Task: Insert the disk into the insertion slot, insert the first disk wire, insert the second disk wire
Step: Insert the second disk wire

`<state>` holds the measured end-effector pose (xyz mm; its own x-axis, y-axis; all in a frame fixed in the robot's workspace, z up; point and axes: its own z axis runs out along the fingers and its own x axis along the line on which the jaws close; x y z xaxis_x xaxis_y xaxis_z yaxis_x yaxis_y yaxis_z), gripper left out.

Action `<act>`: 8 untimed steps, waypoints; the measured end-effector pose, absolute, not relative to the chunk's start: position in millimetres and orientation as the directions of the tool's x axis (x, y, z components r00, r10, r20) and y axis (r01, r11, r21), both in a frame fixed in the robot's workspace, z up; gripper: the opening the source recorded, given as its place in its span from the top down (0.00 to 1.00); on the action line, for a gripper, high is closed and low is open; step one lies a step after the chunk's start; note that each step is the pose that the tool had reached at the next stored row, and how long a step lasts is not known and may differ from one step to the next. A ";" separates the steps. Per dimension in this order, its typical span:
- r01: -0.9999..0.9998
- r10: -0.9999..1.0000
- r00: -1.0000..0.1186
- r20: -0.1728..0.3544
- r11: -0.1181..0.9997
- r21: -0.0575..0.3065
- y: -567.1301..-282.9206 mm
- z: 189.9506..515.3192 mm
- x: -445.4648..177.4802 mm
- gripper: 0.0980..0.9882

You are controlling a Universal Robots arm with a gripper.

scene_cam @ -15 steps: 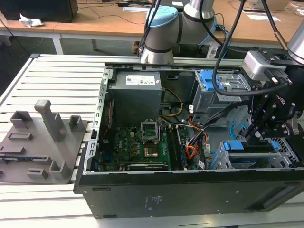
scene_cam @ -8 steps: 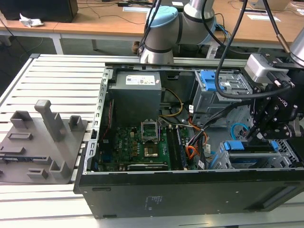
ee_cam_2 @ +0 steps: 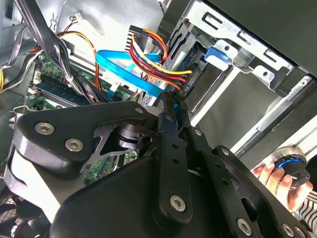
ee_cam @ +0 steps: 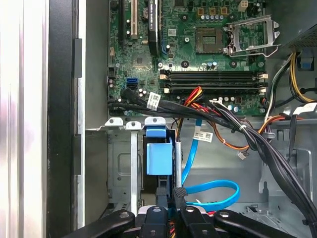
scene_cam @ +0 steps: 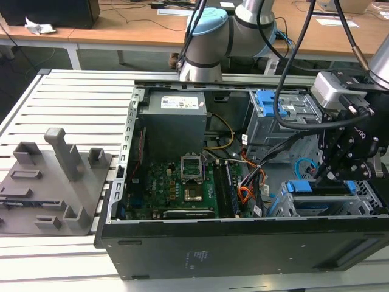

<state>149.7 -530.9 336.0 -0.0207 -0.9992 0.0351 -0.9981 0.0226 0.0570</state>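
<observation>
The disk [scene_cam: 322, 187], in its bright blue carrier [ee_cam: 158, 158], sits inside the insertion slot [scene_cam: 284, 205], a silver sheet-metal cage [ee_cam: 121, 168] at the exterior view's right. My gripper [scene_cam: 326, 175] hangs right over the disk's end. In both wrist views its fingers stand close together, shut on the black plug [ee_cam: 179, 191] of a blue flat wire [ee_cam_2: 124, 69] at the disk's edge [ee_cam_2: 167, 99]. A red, yellow and black wire bundle [ee_cam_2: 158, 59] ends in a plug [ee_cam_2: 187, 82] against the same edge, beside the fingertips.
The open computer case holds a green motherboard [scene_cam: 182, 182], a grey power supply [scene_cam: 173, 118] and an upper grey bay with a blue latch [scene_cam: 270, 103]. Loose cables [ee_cam: 233, 124] cross near the cage. A hand [ee_cam_2: 277, 176] holds a round blue-ringed knob. A grey fixture [scene_cam: 55, 176] stands outside the case.
</observation>
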 end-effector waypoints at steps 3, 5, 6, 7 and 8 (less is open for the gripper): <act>-0.998 -0.999 -0.021 0.033 0.022 0.057 -530.9 335.1 149.8 0.92; -0.998 -0.999 -0.021 0.034 0.023 0.057 -530.9 335.6 149.8 0.84; -0.998 -0.999 -0.021 0.035 0.023 0.057 -530.9 336.1 149.8 0.84; -0.998 -0.999 -0.021 0.034 0.023 0.057 -530.9 339.0 149.8 0.84; -0.998 -0.999 -0.021 0.034 0.023 0.057 -530.9 341.4 149.8 0.84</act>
<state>149.8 -530.9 341.4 -0.0207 -0.9992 0.0345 -0.9981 0.0226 0.0570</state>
